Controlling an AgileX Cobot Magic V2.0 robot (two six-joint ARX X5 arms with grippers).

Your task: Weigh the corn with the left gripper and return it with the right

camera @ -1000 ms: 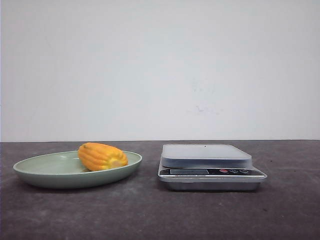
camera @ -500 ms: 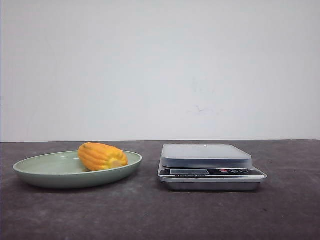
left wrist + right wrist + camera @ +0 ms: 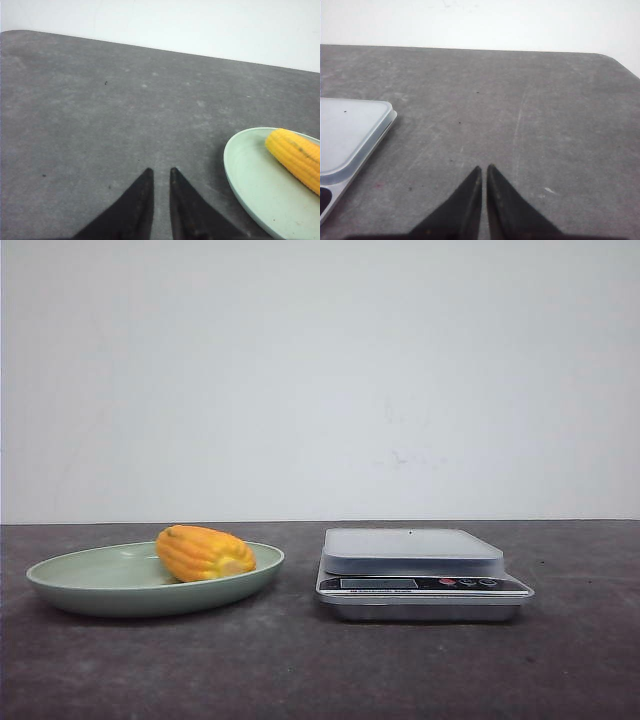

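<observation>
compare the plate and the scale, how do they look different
The plate is round, pale green and shallow; the scale is square-cornered, silver-grey with a raised flat platform. The plate holds the corn, while the scale's platform is bare. The scale has a display and buttons on its front; the plate is plain. Both sit side by side on the dark table.

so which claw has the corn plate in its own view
The left claw: its wrist view shows the green plate with the corn; the right claw sees only the scale.
</observation>
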